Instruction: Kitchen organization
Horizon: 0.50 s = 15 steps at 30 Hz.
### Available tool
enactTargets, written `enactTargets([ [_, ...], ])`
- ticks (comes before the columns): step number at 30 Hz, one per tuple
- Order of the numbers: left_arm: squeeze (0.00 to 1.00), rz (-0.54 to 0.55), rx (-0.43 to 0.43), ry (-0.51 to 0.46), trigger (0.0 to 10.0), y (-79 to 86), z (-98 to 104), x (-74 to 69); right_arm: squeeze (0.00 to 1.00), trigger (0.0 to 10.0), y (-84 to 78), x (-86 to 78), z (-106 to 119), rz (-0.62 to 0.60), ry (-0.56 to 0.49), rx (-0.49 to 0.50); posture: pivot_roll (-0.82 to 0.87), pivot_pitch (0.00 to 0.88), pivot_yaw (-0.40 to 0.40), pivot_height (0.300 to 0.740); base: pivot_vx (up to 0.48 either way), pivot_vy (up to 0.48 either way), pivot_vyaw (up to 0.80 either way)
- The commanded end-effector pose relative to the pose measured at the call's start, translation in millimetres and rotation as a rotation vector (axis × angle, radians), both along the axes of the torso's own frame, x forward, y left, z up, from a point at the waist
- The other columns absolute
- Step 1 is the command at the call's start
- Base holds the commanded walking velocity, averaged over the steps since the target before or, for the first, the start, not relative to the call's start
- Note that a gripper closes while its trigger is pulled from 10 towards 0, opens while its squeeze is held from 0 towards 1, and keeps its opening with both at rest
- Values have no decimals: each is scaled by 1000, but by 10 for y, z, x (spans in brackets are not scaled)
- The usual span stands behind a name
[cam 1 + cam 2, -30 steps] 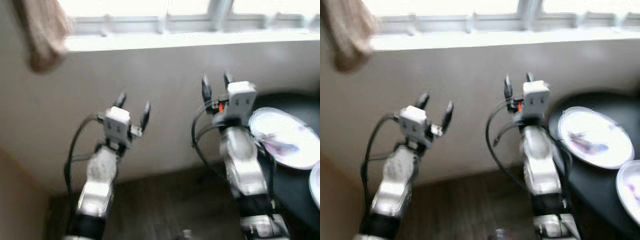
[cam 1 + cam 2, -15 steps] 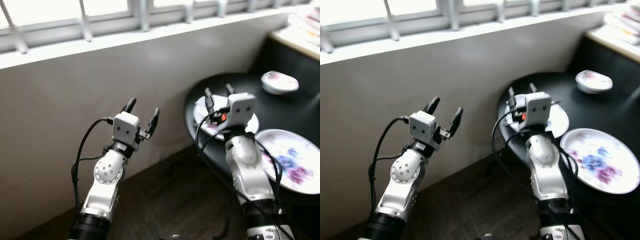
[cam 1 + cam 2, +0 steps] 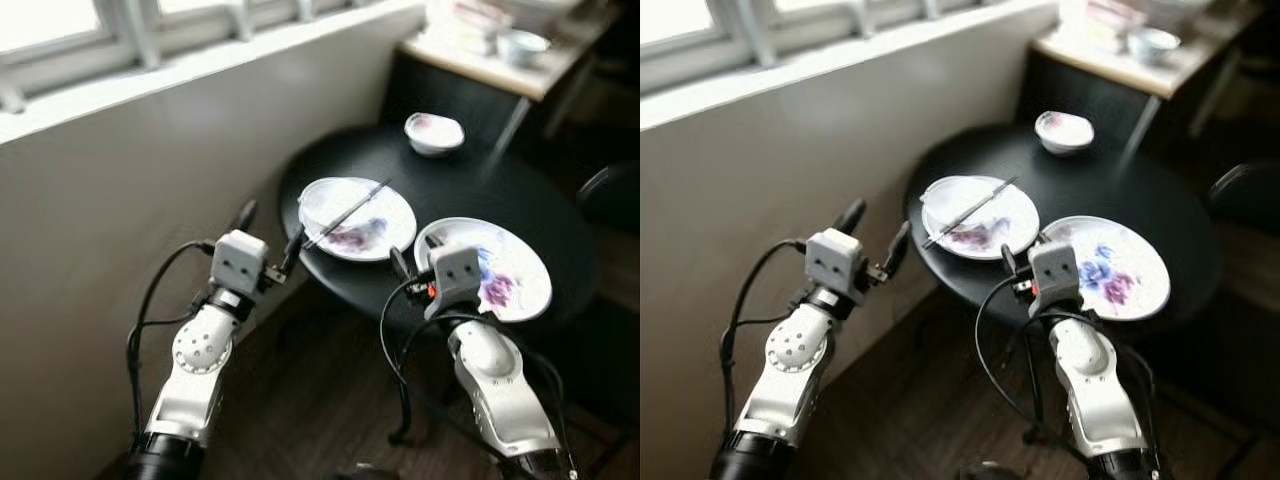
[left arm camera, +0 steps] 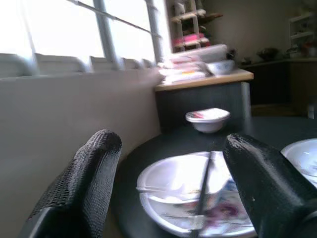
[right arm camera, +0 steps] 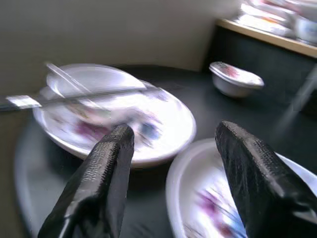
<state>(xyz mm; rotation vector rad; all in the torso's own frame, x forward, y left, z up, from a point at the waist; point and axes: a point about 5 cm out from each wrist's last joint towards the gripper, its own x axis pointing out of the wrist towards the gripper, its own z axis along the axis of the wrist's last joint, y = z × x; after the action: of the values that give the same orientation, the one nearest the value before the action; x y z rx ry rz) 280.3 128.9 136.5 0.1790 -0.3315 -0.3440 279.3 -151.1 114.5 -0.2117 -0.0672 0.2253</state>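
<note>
Counter: a round black counter [image 3: 520, 195] stands near the wall under the window.
Near plate: a white flowered plate [image 3: 358, 218] lies at the counter's edge toward the wall, with dark chopsticks [image 3: 348, 213] across it and what looks like a clear spoon, which I cannot tell for sure.
Second plate: another flowered plate [image 3: 505, 268] lies just beside the first, closer to the robot's right arm.
Bowl: a small bowl [image 3: 434, 133] stands on the far side of the counter, well apart from both plates.
Left end effector [image 3: 270, 235]: raised in front of the counter's edge, fingers apart, holding nothing; in the left wrist view the near plate lies between its fingers.
Right end effector [image 5: 176, 163]: raised before the second plate, fingers apart, holding nothing.
Progress: the task seems to be at its beginning; no dish is picked up, though a white bowl already sits on the near plate.
Left to do: I judge that plates, chopsticks and bowls all need collecting, probably starting with the near plate.
</note>
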Motion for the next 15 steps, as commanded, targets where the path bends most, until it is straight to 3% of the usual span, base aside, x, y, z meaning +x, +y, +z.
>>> enactTargets([
  [1,0,-19,12,2,10000,-56,-9,-20,0,10000,-13,-5,59,-8,-15,-30,-36,0,-48,740,0,0,0],
  [7,0,-11,18,6,10000,-26,-18,-38,0,10000,-31,-5,51,-31,9,-9,-28,0,-53,740,0,0,0],
  [15,0,-1,19,11,10000,-17,-22,-42,0,10000,-47,34,52,-54,30,18,-28,0,-55,740,0,-453,0],
])
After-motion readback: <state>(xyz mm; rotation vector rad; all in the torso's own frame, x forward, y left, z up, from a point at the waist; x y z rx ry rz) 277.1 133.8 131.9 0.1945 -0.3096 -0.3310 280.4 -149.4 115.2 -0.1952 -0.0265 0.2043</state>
